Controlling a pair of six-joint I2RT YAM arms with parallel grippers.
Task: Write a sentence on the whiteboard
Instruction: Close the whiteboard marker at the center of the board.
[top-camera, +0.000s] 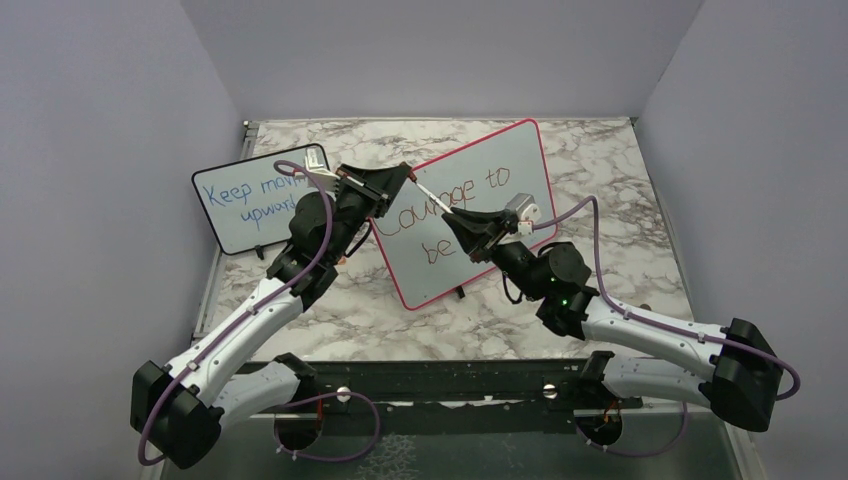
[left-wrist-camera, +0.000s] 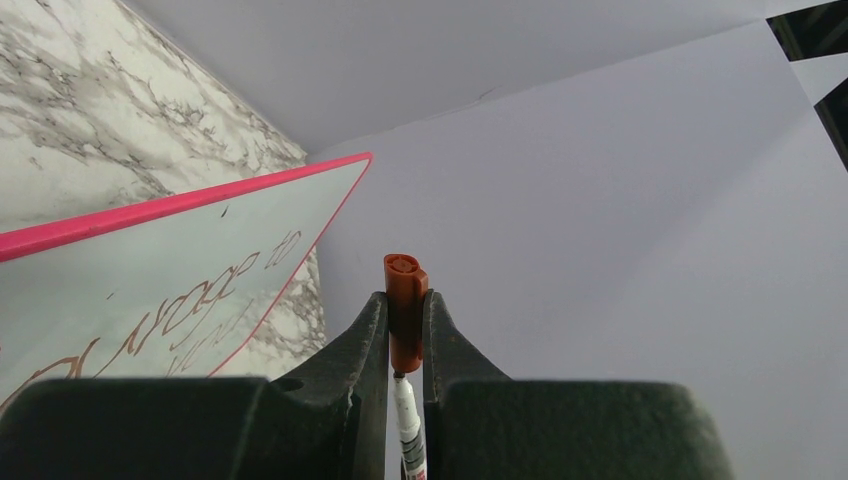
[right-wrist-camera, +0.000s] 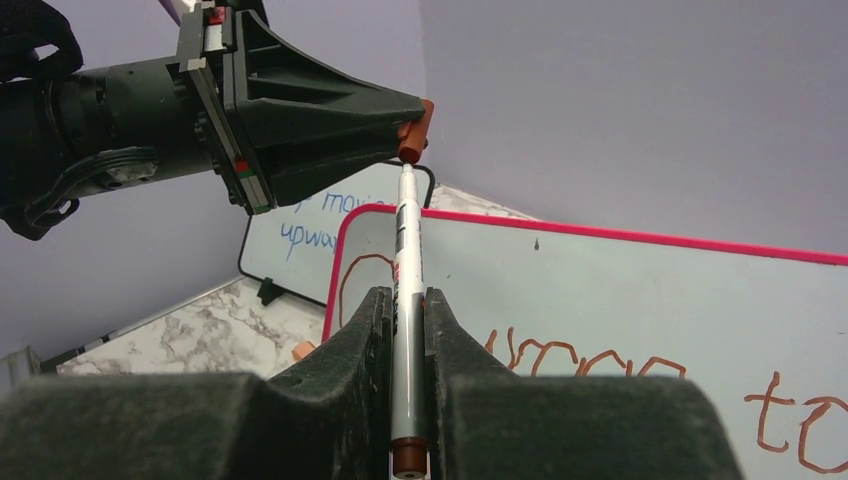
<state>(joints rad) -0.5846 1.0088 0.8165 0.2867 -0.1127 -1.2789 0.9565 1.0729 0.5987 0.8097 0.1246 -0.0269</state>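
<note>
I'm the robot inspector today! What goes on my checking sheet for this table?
Surface: marble table, grey-veined.
Job's things: whiteboard propped up; sentence shows "Courage to be", anything further is behind an arm; marker tip meets its cap.
Clutter: small black-framed board with blue writing.
Grippers: left gripper shut on the cap; right gripper shut on the marker.
Cables: purple cables run along both arms.
Surroundings: plain lilac walls.

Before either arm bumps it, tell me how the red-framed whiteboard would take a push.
The whiteboard stands on small black feet, so a push high up would probably tip it. It looks thin and flat, so likely light and stiff. On the smooth marble table, a low push may slide it.
</note>
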